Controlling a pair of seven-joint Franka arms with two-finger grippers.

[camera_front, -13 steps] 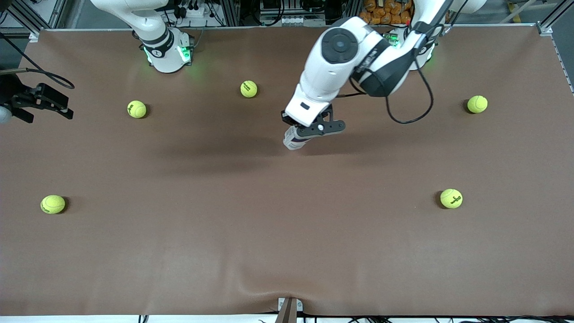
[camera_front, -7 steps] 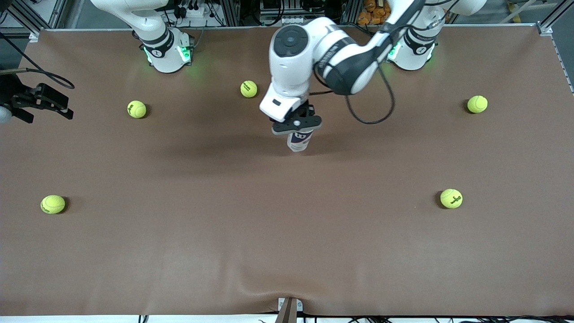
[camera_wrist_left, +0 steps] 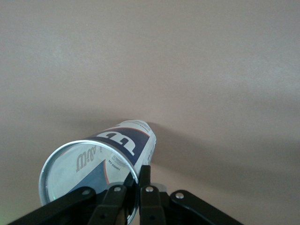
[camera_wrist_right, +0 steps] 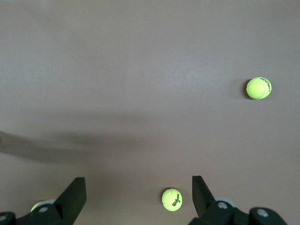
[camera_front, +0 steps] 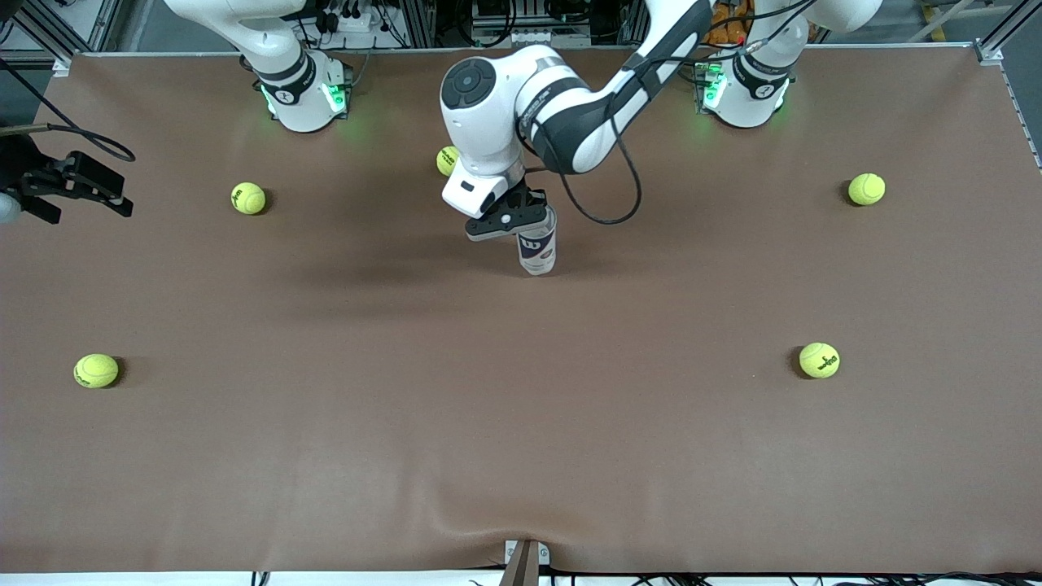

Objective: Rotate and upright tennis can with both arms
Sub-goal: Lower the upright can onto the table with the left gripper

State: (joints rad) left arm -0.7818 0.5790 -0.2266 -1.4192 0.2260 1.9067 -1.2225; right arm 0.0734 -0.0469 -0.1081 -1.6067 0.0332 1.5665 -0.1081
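The tennis can, white and navy with a "W" logo, stands nearly upright in the middle of the table, its lower end on the brown mat. My left gripper is shut on its top silvery rim. In the left wrist view the can points away from the camera, and the gripper pinches the rim with one finger inside the opening and one outside. My right gripper waits at the right arm's end of the table. It is open and empty in the right wrist view.
Yellow-green tennis balls lie scattered on the mat: one near the right arm's base, one partly hidden by the left arm, one, one and one. The right wrist view shows a ball under the gripper.
The left arm has swung toward the right arm's end of the table with the can's rim in its gripper. The can has tipped from leaning to nearly upright. The right gripper has not moved.
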